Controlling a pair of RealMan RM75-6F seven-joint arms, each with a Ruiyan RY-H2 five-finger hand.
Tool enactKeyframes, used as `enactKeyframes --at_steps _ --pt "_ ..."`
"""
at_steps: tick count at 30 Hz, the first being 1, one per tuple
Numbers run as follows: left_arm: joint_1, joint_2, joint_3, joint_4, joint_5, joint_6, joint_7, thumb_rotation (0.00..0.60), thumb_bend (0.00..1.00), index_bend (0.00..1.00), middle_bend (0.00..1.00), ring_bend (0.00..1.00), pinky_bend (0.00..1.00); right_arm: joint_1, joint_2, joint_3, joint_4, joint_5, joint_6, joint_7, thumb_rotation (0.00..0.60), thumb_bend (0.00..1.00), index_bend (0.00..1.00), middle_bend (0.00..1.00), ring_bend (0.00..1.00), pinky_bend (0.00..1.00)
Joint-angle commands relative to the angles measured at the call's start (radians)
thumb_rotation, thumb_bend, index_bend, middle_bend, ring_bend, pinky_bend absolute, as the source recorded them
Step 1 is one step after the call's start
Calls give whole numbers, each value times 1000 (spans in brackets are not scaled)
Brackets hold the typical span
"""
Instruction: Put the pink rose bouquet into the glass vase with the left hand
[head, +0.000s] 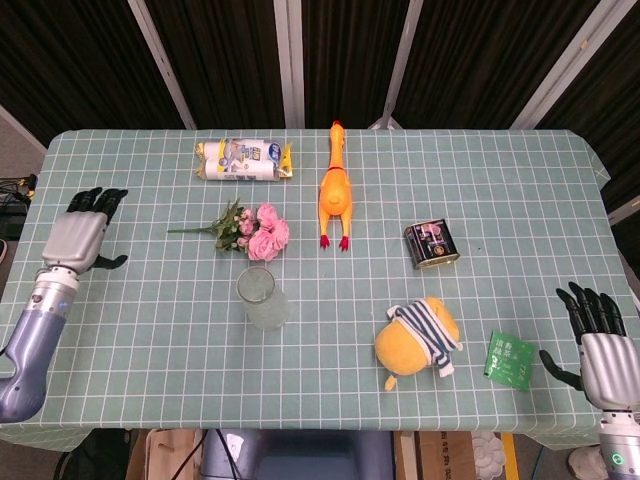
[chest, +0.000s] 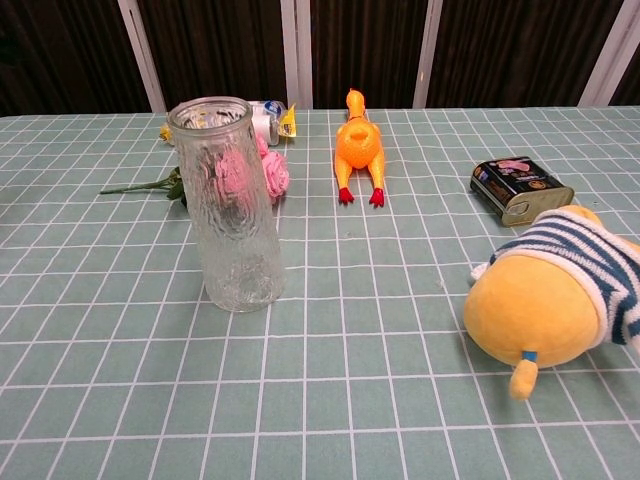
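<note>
The pink rose bouquet (head: 255, 232) lies flat on the checked cloth, its green stem pointing left; in the chest view the bouquet (chest: 272, 172) shows partly behind the vase. The glass vase (head: 262, 297) stands upright and empty just in front of it, large in the chest view (chest: 228, 205). My left hand (head: 80, 235) hovers over the table's left side, well left of the bouquet, fingers apart and holding nothing. My right hand (head: 600, 342) sits at the front right corner, fingers spread, empty. Neither hand shows in the chest view.
A rubber chicken (head: 335, 190) lies right of the bouquet. A white snack packet (head: 243, 160) lies at the back. A small tin (head: 431, 244), a yellow plush toy (head: 418, 338) and a green sachet (head: 510, 359) occupy the right half.
</note>
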Motion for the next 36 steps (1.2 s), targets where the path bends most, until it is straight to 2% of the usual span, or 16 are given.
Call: enactKeyframes --at_steps 1,7,11,15,25,36 --pt "-89 -46 -11 37 -118 -72 70 600 225 2 48 0 26 3 -5 4 4 11 -7 -7 600 269 108 72 30 0" --pt "-183 -114 8 92 -248 -97 149 600 189 2 47 0 27 10 -12 7 12 26 -24 -19 600 268 108 72 30 0" --pt "-232 -183 17 135 -293 -88 171 600 182 2 47 0 27 12 -17 8 17 32 -28 -23 600 268 108 72 30 0" --pt "-279 -280 -3 196 -317 -75 142 600 181 11 47 0 29 16 -22 9 18 36 -35 -31 600 268 107 72 30 0" --pt "-342 -396 -13 265 -309 -32 125 600 182 22 48 0 29 18 -22 9 18 39 -40 -23 600 268 108 72 30 0" --pt "-405 -493 -5 353 -414 5 227 600 182 23 48 0 29 12 -11 11 21 36 -27 5 600 269 108 72 30 0"
